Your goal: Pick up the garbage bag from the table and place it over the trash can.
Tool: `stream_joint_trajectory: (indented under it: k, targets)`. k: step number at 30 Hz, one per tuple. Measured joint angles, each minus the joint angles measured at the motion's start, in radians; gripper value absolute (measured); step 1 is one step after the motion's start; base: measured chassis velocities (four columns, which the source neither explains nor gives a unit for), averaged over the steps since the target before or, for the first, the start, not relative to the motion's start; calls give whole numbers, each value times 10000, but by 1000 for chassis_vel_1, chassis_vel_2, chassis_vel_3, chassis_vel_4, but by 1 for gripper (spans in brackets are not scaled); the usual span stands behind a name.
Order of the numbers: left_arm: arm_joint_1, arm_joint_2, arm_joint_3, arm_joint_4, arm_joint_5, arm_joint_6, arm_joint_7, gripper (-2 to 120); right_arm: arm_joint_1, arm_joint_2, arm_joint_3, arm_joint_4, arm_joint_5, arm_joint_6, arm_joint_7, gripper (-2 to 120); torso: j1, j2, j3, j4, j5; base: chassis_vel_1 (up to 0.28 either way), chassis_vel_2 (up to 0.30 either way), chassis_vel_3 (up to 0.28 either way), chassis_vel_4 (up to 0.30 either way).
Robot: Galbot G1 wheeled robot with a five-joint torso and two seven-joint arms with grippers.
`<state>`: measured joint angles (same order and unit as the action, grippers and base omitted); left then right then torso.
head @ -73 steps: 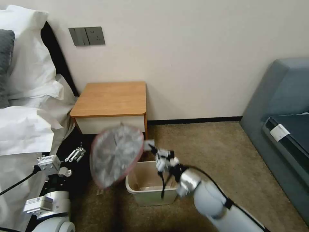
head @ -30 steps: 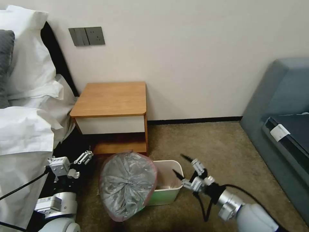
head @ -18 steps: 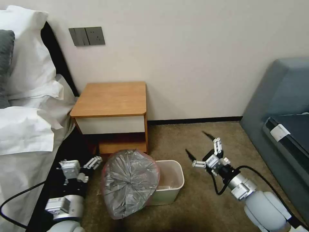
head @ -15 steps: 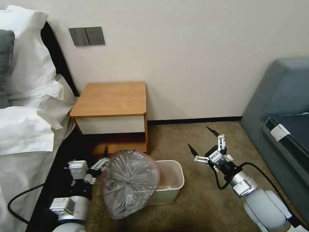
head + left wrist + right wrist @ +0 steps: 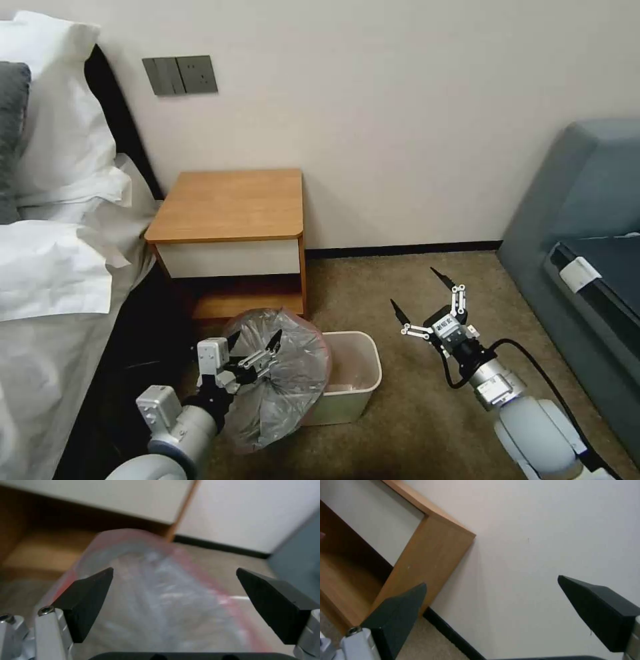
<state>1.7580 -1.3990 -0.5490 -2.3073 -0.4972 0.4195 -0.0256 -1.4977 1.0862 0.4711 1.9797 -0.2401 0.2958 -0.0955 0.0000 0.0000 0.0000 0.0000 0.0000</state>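
While the bag [image 5: 283, 380] is draped over the bin's [image 5: 352, 387] left rim, the empty left pincer [image 5: 255, 345] is spread wide against it; thin, slippery film is judged best pinched at its pink rim.

The right pincer [image 5: 420, 298], wide open, is held empty above the carpet.

Crinkly plastic garbage bag [image 5: 293, 373]; wooden table [image 5: 230, 203].

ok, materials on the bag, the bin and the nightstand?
Garbage bag: thin translucent grey plastic film, crinkled, pinkish-red rim. Trash can: looks like smooth cream moulded plastic, rolled rim. Table: wood or wood-look top, matte orange-brown; white drawer front.
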Motion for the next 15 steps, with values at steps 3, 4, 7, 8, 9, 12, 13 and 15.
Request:
stream_joint_trajectory:
  k: [3,4,7,8,9,12,13,15]
  targets:
    - [-191,-214,6,578,217,70,-398,93,27,-68,-38,6,12,1,-25,100,0,-1,0,0,-1,0,0,0,0]
    - [-191,-214,6,578,217,70,-398,93,27,-68,-38,6,12,1,-25,100,0,-1,0,0,-1,0,0,0,0]
    - [-344,-345,27,866,418,141,-533,93,46,-117,-37,38,16,-21,-47,100,1,-1,0,0,-1,0,0,0,0]
    - [-344,-345,27,866,418,141,-533,93,46,-117,-37,38,16,-21,-47,100,1,-1,0,0,-1,0,0,0,0]
    - [-373,-375,28,900,446,207,-553,93,37,-121,-33,39,16,-23,-50,100,0,0,0,0,0,0,0,0,0]
    - [-434,-444,28,1007,593,406,-562,93,-15,-125,-8,37,16,-16,-51,100,0,0,0,0,0,0,0,0,0]
    - [-459,-467,27,1064,634,515,-562,93,-39,-122,7,29,15,-1,-51,100,0,0,0,0,0,0,0,0,0]
    - [-500,-500,28,1141,670,741,-552,93,-80,-110,37,12,12,38,-48,100,0,0,1,0,0,0,0,0,0]
